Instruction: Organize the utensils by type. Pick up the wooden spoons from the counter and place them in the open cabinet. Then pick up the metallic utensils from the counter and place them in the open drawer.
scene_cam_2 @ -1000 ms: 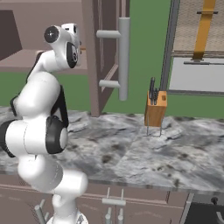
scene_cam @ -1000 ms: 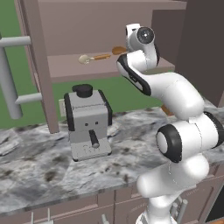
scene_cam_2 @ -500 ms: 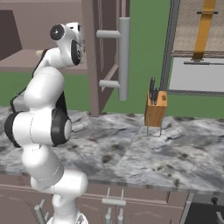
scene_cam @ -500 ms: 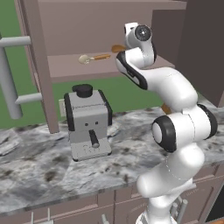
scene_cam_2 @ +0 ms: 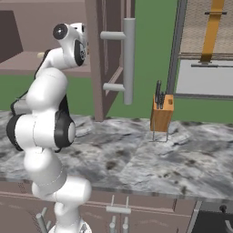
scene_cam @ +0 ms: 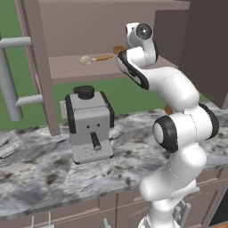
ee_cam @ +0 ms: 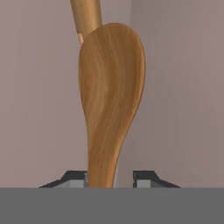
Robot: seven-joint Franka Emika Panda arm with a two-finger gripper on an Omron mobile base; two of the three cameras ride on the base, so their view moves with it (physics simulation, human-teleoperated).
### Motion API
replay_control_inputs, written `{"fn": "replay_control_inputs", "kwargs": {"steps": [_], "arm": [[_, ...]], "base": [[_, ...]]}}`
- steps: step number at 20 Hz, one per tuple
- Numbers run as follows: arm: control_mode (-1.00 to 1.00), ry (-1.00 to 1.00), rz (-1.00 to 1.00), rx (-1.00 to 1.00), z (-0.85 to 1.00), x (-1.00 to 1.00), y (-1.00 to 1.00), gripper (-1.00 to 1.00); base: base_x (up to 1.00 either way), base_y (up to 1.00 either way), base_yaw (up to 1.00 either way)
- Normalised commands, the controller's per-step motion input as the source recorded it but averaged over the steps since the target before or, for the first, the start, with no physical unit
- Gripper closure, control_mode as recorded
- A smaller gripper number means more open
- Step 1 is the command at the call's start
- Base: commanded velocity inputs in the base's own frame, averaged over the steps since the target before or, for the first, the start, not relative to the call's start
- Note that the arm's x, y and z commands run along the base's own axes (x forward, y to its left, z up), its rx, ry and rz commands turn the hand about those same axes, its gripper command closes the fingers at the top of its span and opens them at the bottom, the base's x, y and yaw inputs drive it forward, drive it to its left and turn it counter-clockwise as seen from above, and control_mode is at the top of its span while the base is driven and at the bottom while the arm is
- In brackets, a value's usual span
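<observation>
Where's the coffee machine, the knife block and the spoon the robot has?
coffee machine (scene_cam: 90, 129), left base view, its grey front
knife block (scene_cam_2: 162, 113), right base view, its wooden side
wooden spoon (ee_cam: 111, 87), hand view, its broad bowl

Warm honey-brown grain streaks the flat wooden spoon (ee_cam: 111, 100), darker bands curling down its blade, and a paler tan round wooden handle (ee_cam: 86, 17) crosses behind it. The open cabinet's flat inner walls (ee_cam: 39, 109) read dusty mauve-brown. On the cabinet shelf lies a wooden spoon with a pale cream bowl and orange-brown handle (scene_cam: 92, 59). Below, the long marbled stone counter (scene_cam: 49, 171) swirls grey and white with dark charcoal blotches. Near its back edge sits a boxy silver-grey coffee machine with black trim (scene_cam: 89, 123), and along the same edge a tan-orange wooden knife block with black handles (scene_cam_2: 161, 113).
</observation>
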Motion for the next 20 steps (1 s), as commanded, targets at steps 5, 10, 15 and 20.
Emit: {"fn": "replay_control_inputs", "kwargs": {"steps": [5, 10, 15, 20], "arm": [[-1.0, 0.0, 0.0, 0.0, -0.44, 0.23, 0.0, -1.0], [-1.0, 0.0, 0.0, 0.0, -0.43, 0.04, -0.12, -1.0], [-1.0, 0.05, 0.0, 0.0, -0.49, 0.0, -0.12, -1.0], [-1.0, 0.01, 0.01, 0.0, -0.4, -0.02, -0.08, -1.0]], "base": [[0.0, 0.0, 0.0], [0.0, 0.0, 0.0], [0.0, 0.0, 0.0], [0.0, 0.0, 0.0]]}}
